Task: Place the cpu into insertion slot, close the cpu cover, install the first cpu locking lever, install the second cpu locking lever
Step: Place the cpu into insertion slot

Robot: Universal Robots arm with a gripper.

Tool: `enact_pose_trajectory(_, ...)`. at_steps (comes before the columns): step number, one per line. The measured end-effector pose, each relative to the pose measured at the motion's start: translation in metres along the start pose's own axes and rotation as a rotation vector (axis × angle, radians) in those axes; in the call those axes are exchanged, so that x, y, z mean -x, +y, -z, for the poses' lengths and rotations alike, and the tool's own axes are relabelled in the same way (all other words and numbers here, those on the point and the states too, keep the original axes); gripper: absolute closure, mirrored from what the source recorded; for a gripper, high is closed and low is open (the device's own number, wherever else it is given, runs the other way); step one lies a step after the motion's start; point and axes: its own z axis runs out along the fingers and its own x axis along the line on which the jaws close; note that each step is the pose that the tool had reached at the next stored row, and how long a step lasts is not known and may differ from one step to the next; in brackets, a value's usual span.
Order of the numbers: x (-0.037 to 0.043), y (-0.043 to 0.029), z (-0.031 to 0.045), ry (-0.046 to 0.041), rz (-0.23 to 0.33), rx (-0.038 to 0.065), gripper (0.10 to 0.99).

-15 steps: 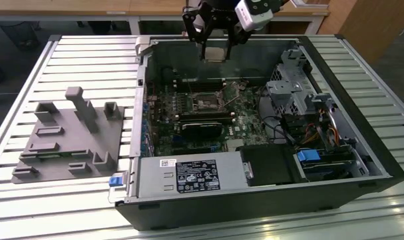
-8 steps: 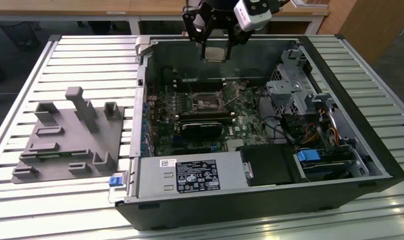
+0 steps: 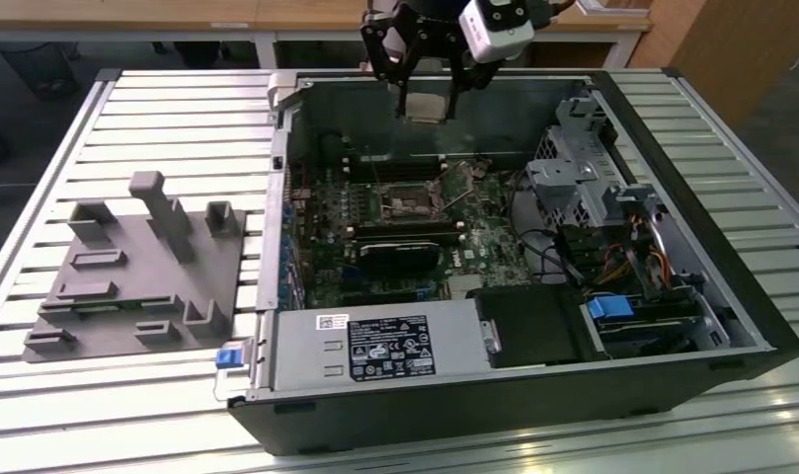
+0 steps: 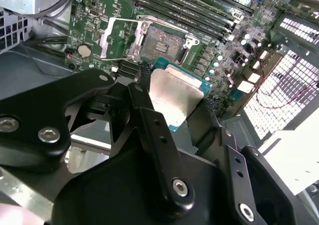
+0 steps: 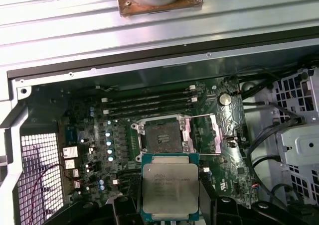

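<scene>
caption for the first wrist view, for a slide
Gripper holds the cpu over the motherboard near the empty socket, with the cpu cover open.

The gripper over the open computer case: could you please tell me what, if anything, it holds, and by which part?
The gripper holds the cpu, its jaws shut on two opposite side edges, with the metal top left bare.
</scene>
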Motion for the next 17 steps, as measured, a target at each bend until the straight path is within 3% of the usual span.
enact_pose_trajectory(17, 0.0000, 0.0000, -0.0005, -0.0074, -0.083, 0.002, 0.545)
